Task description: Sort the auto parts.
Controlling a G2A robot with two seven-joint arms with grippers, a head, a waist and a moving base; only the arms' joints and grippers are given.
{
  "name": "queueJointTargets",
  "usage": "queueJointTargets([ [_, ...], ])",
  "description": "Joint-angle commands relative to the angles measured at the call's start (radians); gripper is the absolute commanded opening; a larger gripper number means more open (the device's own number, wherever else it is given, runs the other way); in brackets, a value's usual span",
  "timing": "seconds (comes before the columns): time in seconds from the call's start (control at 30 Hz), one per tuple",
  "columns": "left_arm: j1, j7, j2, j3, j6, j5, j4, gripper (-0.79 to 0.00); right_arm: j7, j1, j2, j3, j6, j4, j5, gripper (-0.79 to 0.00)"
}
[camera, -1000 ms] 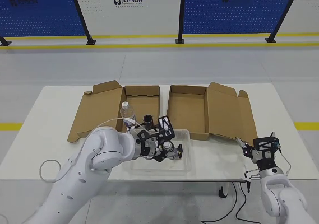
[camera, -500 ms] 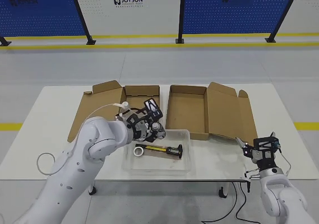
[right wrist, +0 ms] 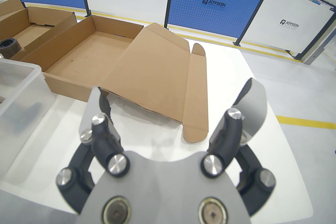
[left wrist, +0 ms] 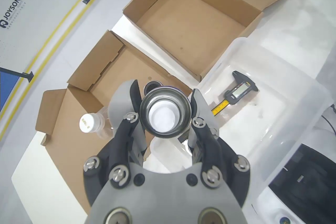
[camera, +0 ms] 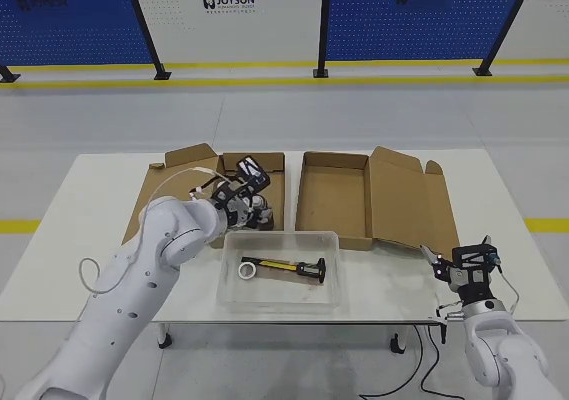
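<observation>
Left pincer (left wrist: 164,93) clamps metal cylinder (left wrist: 164,114) over left box (left wrist: 120,70); bottle (left wrist: 89,123) cap print illegible.

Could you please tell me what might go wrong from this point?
The metal sleeve, pinched by its sides in the left pincer, might slip out early. Released here over the left box, it could strike the black part or topple the bottle nearby.

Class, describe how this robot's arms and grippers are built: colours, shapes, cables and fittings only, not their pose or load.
The left arm and right arm have glossy white rounded shells; a thin white cable loops beside the left one. The left gripper and right gripper each have a grey metal base plate, black linkages with silver bolts, and curved silver fingers lined with black ridged pads.
</observation>
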Motion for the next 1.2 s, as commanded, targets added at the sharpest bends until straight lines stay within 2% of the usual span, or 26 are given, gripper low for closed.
queueJointTargets([
  [0.0,-0.008,0.007,-0.002,0.013,-0.002,0.025,0.024,-0.785,0.0,0.0,0.0,0.0,0.0,0.0,0.0,0.0],
  [0.43,-0.062,0.074,-0.025,0.08,0.018,0.074,0.17,-0.785,0.0,0.0,0.0,0.0,0.0,0.0,0.0,0.0],
  [1.17,-0.144,0.085,-0.063,0.152,0.008,0.074,0.387,-0.785,0.0,0.0,0.0,0.0,0.0,0.0,0.0,0.0],
])
